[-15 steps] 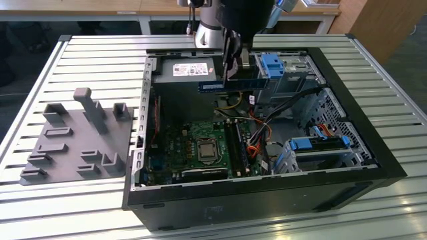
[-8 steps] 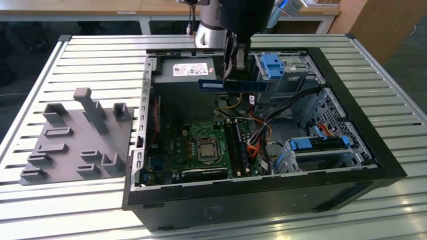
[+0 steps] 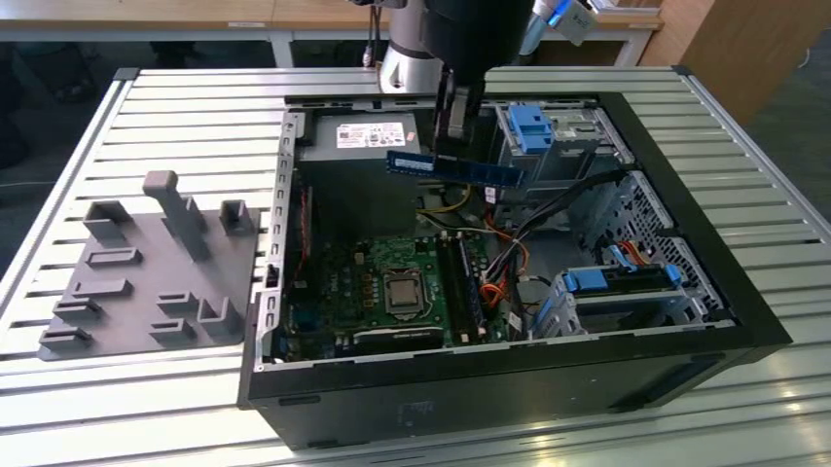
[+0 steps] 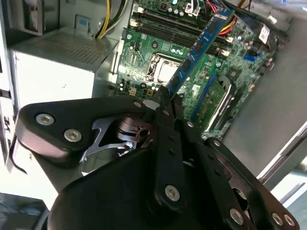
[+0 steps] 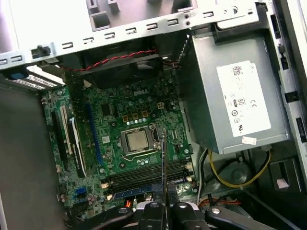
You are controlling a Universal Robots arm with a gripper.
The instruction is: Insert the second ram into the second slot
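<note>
My gripper is shut on the second ram, a long blue board with black chips. It hangs level above the open computer case, over the gap between the power supply and the drive cage. In the second wrist view the ram sticks out from the gripper towards the motherboard. In the first wrist view the ram shows edge-on above the gripper, in front of the row of memory slots. The slots lie beside the processor socket, well below the ram. A blue board sits in the outermost slot.
The power supply fills the case's far corner. Blue drive caddies and loose cables crowd the exterior view's right. A grey fixture plate with upright posts lies on the slatted table at the exterior view's left.
</note>
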